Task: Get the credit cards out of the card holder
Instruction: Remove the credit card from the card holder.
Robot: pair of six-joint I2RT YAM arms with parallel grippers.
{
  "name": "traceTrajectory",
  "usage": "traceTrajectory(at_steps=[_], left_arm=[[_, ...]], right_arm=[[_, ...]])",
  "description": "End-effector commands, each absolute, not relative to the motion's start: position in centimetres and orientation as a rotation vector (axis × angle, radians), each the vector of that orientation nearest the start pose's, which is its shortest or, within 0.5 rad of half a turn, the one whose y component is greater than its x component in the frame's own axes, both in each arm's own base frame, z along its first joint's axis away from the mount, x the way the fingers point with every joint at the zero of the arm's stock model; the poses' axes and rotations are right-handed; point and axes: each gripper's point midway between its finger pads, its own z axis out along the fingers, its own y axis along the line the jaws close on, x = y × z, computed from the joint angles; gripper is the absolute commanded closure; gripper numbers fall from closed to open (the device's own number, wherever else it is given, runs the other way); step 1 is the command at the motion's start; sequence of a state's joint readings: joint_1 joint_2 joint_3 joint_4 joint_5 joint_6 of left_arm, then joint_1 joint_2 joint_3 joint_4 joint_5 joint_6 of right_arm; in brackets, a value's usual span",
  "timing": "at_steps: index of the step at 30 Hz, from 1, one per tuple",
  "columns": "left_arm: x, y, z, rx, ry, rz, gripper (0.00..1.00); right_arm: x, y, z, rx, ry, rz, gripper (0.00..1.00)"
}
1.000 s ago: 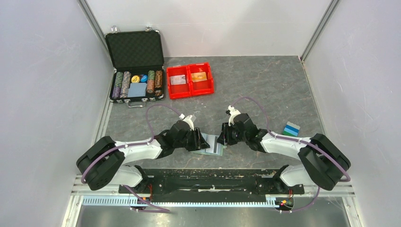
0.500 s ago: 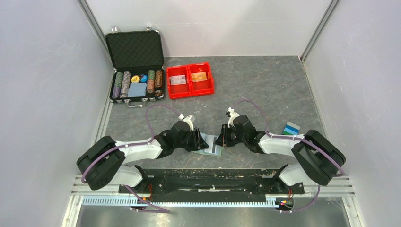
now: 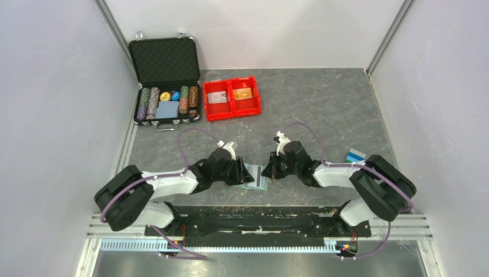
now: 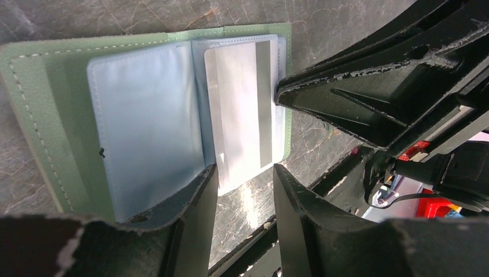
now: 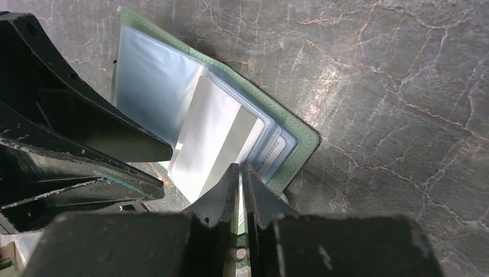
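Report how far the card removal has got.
Done: two cards lie in the red bin. In hand: right fingers pinch a silver card partly out of the open card holder; left fingers open beside it. Left: pull it free; another card shows behind.

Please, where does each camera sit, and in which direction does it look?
Top external: above and behind the arms, looking down on the table; both arms show, the card holder between them.
Left wrist: on the left arm, looking down on the open card holder; the open left gripper shows.
Right wrist: on the right arm, looking down; the right gripper pinches the whitish-grey card.
Both wrist views share card holder and card.
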State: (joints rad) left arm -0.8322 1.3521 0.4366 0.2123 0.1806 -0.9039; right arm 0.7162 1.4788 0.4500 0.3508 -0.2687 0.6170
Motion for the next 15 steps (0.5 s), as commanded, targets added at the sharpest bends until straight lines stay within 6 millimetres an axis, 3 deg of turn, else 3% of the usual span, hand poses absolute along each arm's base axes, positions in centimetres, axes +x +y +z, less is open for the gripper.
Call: traceTrajectory(at_steps=[1, 7, 15], left_arm=[[18.1, -27.3, 3.7, -0.045, 2.516, -0.968, 0.53], [18.7, -25.6, 4.1, -0.046, 2.493, -0.876, 0.51], [18.6, -26.5, 3.9, -0.037, 2.474, -0.969, 0.52]], right_arm=[[19.2, 25.3, -1.1, -0.317, 2.517, 0.860, 0.93], [19.8, 25.5, -0.3, -0.347, 2.497, 0.846, 0.93], [21.3, 26.9, 2.5, -0.391, 2.457, 0.862, 0.85]])
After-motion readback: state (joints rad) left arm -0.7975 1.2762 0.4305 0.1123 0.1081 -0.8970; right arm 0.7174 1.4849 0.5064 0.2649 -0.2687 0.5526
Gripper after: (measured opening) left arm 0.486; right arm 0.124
